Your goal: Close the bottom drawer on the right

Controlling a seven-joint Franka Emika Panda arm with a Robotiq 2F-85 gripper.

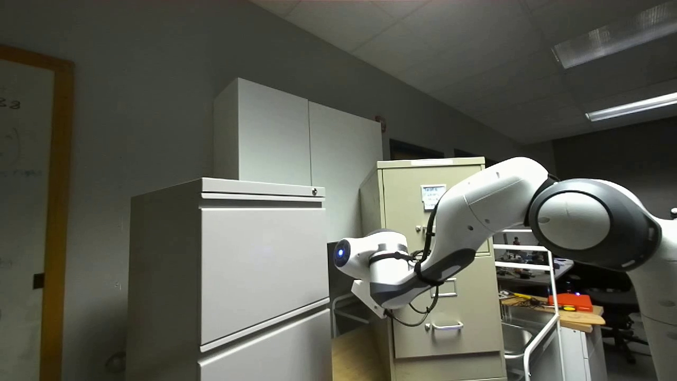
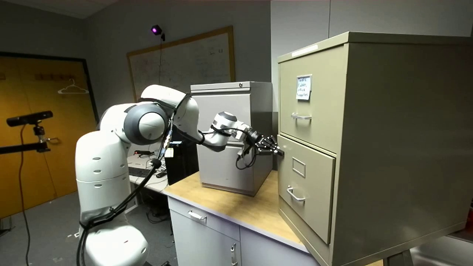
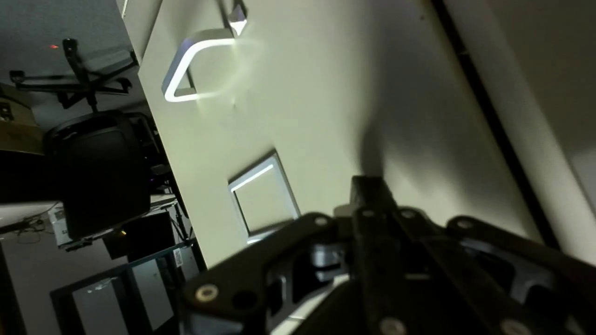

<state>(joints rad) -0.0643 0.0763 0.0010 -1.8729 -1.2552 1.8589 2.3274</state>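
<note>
The beige filing cabinet stands on the right. Its bottom drawer stands out slightly from the cabinet face, with an edge showing along its right side. The drawer has a silver handle and a label frame. The drawer also shows in an exterior view, partly behind the arm. My gripper is shut and empty, its tips at the drawer front near the upper left corner. In the wrist view the gripper touches or nearly touches the drawer front; contact cannot be told for certain.
A grey cabinet stands close beside the forearm on a wooden counter. The beige cabinet's top drawer is just above the gripper. A white metal frame stands beside the beige cabinet.
</note>
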